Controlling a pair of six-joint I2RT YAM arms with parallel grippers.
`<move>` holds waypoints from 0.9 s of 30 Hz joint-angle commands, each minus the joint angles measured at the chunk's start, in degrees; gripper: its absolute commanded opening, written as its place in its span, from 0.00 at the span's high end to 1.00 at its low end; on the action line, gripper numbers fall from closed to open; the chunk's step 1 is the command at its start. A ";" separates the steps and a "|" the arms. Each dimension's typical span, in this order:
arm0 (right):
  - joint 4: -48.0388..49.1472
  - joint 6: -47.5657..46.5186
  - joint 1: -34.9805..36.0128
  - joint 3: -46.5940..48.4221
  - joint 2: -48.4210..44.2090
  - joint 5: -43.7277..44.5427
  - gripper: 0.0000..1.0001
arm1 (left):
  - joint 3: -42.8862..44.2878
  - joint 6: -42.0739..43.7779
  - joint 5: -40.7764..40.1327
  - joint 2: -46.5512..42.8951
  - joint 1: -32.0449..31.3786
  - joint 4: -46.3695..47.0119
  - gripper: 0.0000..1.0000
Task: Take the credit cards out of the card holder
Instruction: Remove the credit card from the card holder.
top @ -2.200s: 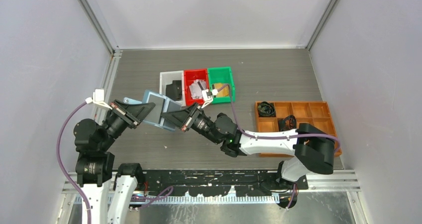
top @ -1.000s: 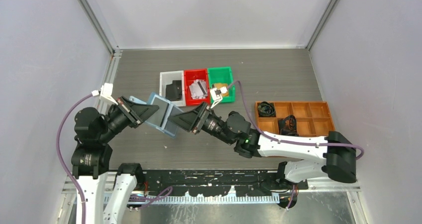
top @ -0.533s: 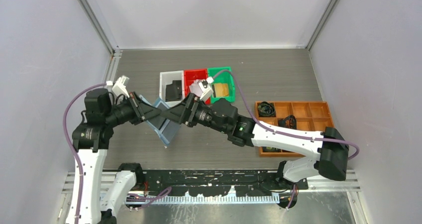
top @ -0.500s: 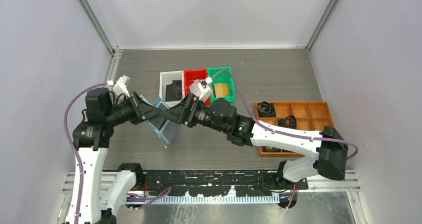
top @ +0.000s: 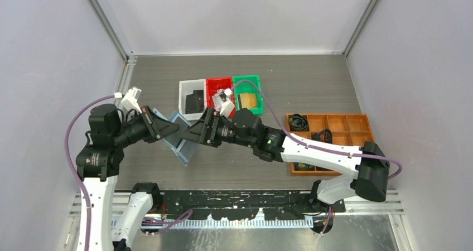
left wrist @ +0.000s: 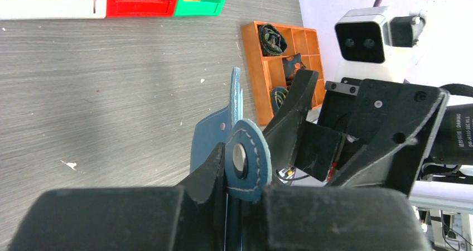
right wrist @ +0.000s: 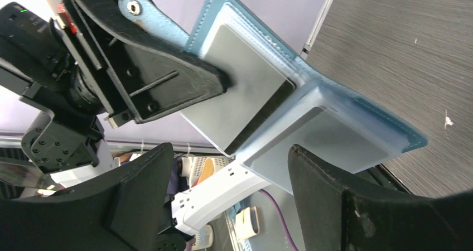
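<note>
The card holder, a blue folding wallet, hangs open above the table between the two arms. My left gripper is shut on its upper flap, next to the snap tab. In the right wrist view a silver-grey credit card sits in the upper flap's slot, and the pale lower flap hangs beneath it. My right gripper is open, its black fingers spread either side of the wallet's lower corner without touching it. A gold card lies in the green bin and a black one in the white bin.
White, red and green bins stand in a row behind the wallet. An orange divided tray holding coiled black cables sits at the right. Grey walls close in the table on three sides.
The wallet has swung round a little. My left arm sank and turned. My right gripper turned too, and its jaws widened.
</note>
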 commanded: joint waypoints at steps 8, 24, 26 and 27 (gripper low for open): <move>-4.20 -2.50 -0.28 3.91 -4.03 -5.27 0.19 | 1.63 -3.83 0.19 -2.79 -0.12 0.86 1.00; 10.28 5.75 -0.24 -2.01 -0.77 -7.97 0.22 | -0.29 -9.78 1.25 -4.51 -0.14 4.91 1.00; 13.61 7.19 -0.26 -2.70 0.06 -8.01 0.26 | -0.93 -10.64 1.31 -5.09 -0.14 5.15 1.00; 15.06 8.07 -0.26 -3.00 0.44 -8.03 0.29 | -1.40 -11.13 1.41 -5.52 -0.14 5.64 1.00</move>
